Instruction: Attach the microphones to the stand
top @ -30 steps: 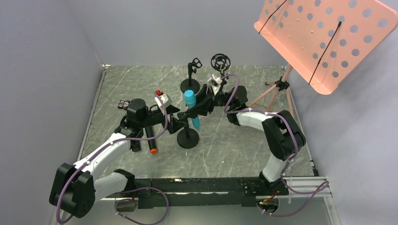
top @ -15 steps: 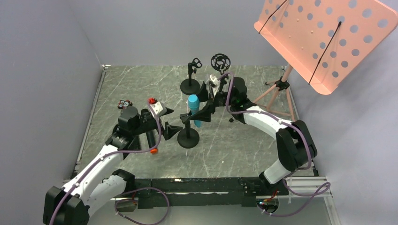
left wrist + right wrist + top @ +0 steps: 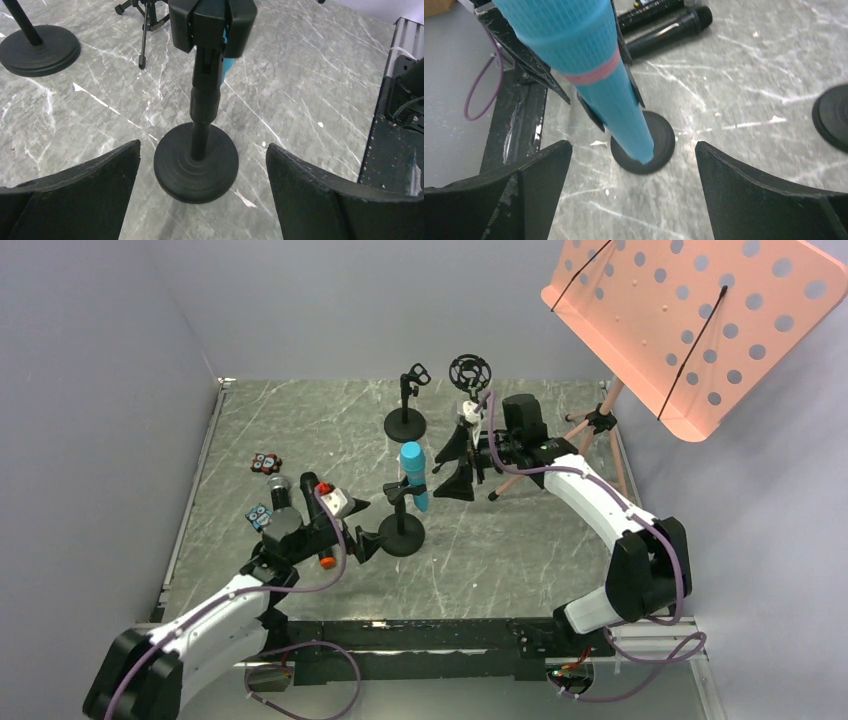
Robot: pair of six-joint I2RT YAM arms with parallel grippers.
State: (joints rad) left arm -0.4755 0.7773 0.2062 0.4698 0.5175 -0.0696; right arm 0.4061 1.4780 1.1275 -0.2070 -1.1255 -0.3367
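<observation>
Up top, the turquoise mic (image 3: 413, 475) is clipped in the stand (image 3: 402, 536) mid-table, head up and leaning slightly. The left gripper (image 3: 361, 527) gapes just left of the stand's base, holding nothing. The right gripper (image 3: 454, 466) is spread wide just right of the mic, clear of it. An orange-capped mic (image 3: 326, 560) lies on the table (image 3: 520, 540), partly hidden by the left arm.

On the left wrist, the jaws are splayed either side of the round base, touching nothing. The clip above them hugs the turquoise body.

On the right wrist, the turquoise mic fills the foreground between released jaws, apart from both. Two black mics (image 3: 664, 25) lie side by side on the table beyond.
</observation>
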